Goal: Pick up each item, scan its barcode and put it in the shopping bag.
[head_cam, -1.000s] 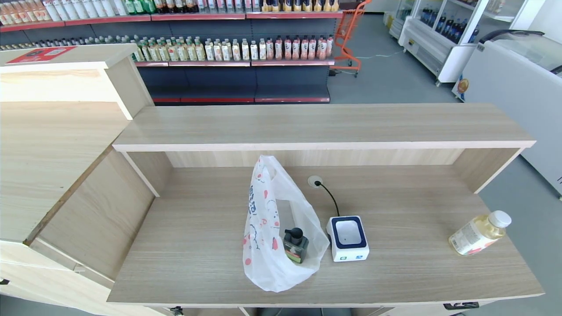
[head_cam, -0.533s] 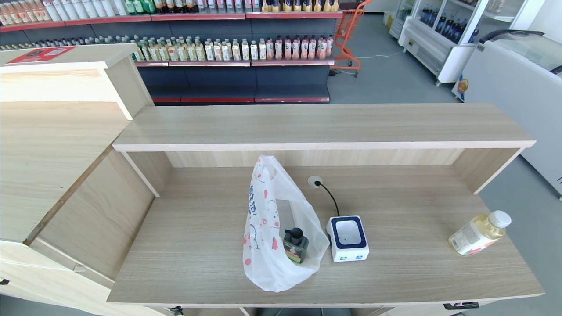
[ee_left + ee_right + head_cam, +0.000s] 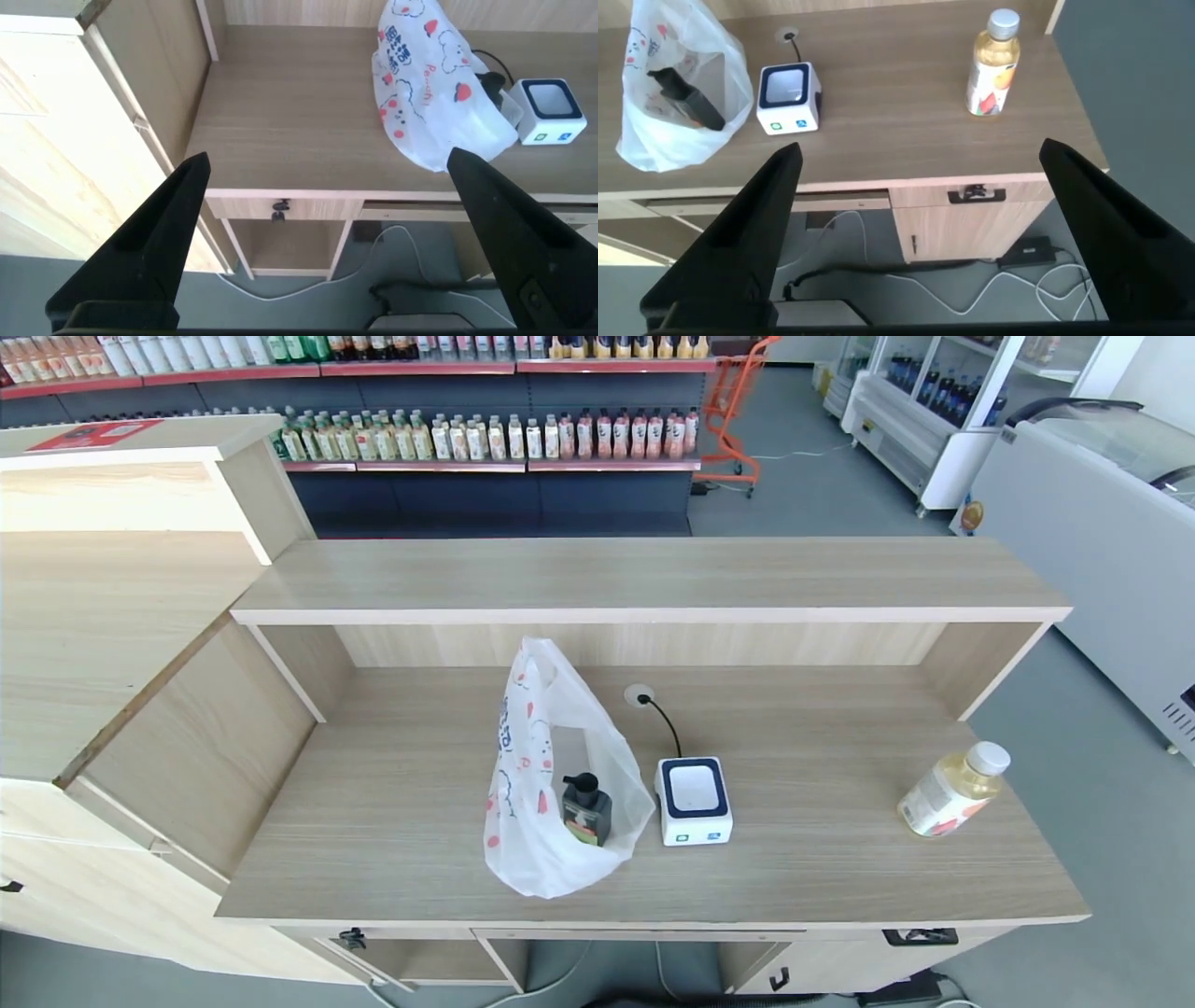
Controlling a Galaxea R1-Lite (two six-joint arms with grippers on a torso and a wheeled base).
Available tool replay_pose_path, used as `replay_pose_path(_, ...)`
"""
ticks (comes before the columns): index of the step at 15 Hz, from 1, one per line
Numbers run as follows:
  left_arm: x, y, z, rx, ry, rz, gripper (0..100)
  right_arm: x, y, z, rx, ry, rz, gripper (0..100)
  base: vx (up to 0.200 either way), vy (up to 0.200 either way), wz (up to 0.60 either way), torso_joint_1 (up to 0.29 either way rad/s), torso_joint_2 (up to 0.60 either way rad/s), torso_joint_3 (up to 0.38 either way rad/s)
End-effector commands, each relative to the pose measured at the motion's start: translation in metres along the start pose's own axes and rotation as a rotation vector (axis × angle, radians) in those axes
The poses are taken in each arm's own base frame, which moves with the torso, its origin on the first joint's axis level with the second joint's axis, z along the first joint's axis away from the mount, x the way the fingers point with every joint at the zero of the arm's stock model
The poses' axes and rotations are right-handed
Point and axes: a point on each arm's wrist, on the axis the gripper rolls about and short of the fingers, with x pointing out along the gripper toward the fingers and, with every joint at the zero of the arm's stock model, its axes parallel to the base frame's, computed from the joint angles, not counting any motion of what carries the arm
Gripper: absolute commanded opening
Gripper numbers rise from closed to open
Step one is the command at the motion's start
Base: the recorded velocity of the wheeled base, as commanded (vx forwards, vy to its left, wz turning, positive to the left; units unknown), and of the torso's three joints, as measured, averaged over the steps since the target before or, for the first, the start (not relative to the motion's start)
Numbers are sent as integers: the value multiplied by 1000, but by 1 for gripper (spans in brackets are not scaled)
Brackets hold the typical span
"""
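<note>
Well left of the scanner [image 3: 694, 788], off the near edge of the wooden counter [image 3: 840, 859], the left gripper [image 3: 329, 159] hangs with its two dark fingers spread wide and nothing between them. Closer in, the white shopping bag [image 3: 551, 784], printed with red and blue figures, stands on the counter just beside the scanner's left side, its handles pointing up and its mouth gaping toward the scanner. A dark pump bottle [image 3: 586, 810] sits inside the bag, leaning at the bag's scanner side and seen through the open mouth. The scanner itself is a small white box with a dark-framed window facing up, resting flat on the counter near the middle. A black cable [image 3: 665, 723] runs from the scanner's back to a round grommet [image 3: 639, 694] in the countertop behind it. Well to the scanner's right, apart from everything else and near the counter's right end, a yellow bottle [image 3: 954, 789] with a white cap and a colourful label stands on the counter. Off the counter's near edge, to the right of the scanner, the right gripper [image 3: 920, 147] is likewise released, fingers far apart and holding nothing.
</note>
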Motion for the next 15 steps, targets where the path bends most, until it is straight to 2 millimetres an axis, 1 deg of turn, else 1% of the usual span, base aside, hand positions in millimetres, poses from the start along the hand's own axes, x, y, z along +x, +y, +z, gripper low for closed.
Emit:
replay_pose_path(1,0,0,0,-2,-1,1,100,0,0,0,0,5,1,100,0,0,0,0,0,0)
replay_pose_path(2,0,0,0,3,-1,1,100,0,0,0,0,5,1,100,0,0,0,0,0,0)
replay_pose_path(15,0,0,0,6,-1,-1,100,0,0,0,0,5,1,100,0,-200,0,4,0,0)
